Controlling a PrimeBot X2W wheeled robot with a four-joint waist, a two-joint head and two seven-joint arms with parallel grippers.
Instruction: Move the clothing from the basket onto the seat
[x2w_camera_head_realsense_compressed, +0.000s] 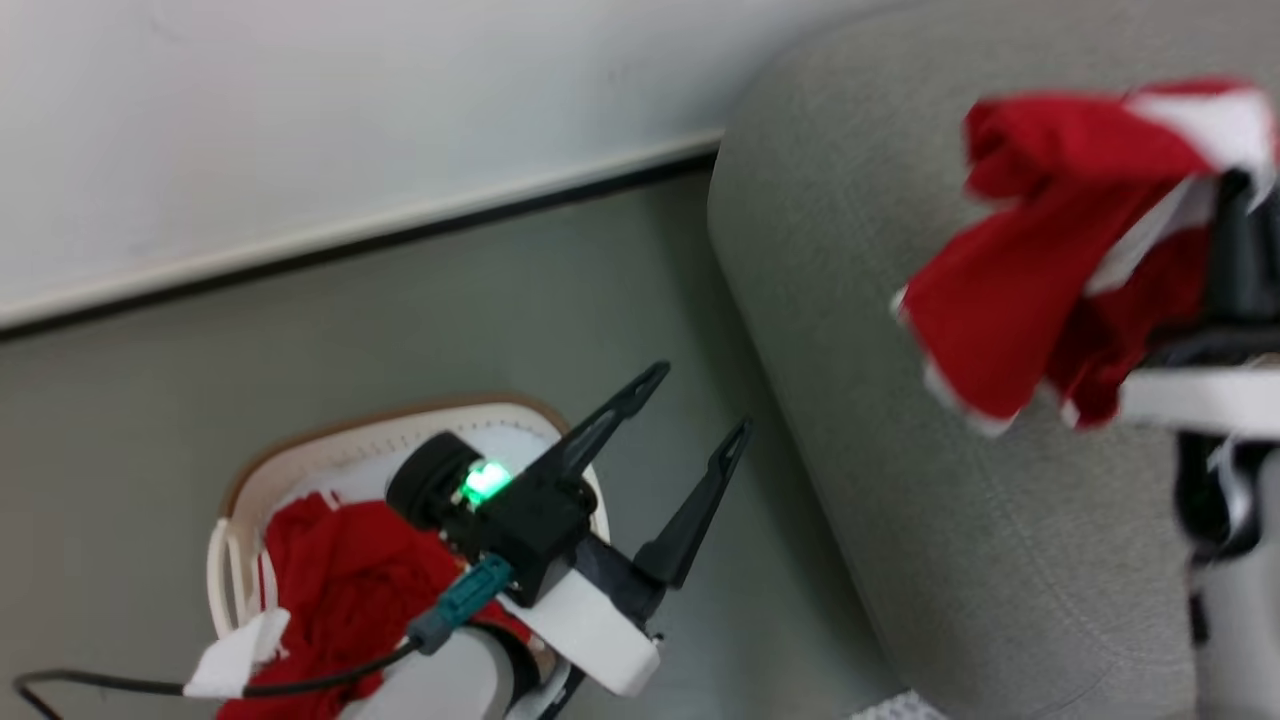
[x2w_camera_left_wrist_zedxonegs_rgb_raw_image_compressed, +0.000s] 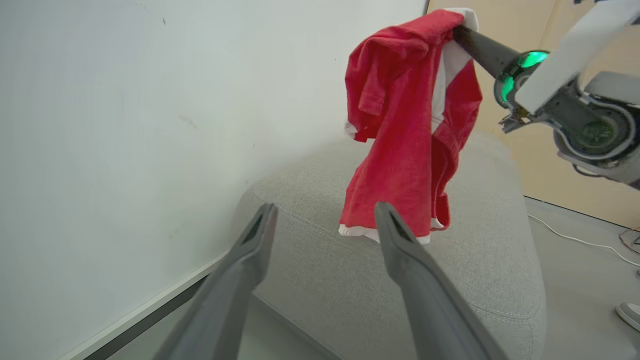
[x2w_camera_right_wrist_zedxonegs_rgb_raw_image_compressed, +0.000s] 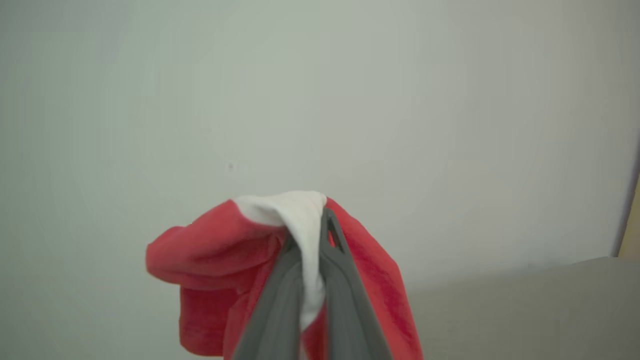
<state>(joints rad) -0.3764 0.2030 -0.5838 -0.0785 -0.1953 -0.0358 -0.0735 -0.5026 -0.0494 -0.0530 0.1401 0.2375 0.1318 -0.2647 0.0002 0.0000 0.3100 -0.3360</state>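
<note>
Clothing (x2w_camera_head_realsense_compressed: 1040, 250) hangs from the right end effector (x2w_camera_right_wrist_zedxonegs_rgb_raw_image_compressed: 310, 230), which is clamped tight on a white fold of it. The head view blurs it and cuts that arm off at the edge. The left wrist view shows the hem low over the seat (x2w_camera_left_wrist_zedxonegs_rgb_raw_image_compressed: 325, 280); whether they touch is unclear. More red cloth (x2w_camera_head_realsense_compressed: 340, 580) lies in the basket (x2w_camera_head_realsense_compressed: 330, 450), partly hidden by the left end effector (x2w_camera_head_realsense_compressed: 697, 400), spread wide and empty, well apart from the hanging piece.

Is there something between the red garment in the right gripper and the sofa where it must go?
Nothing visible does. The garment hangs from the right gripper over the sofa, with its hem close to it.
</note>
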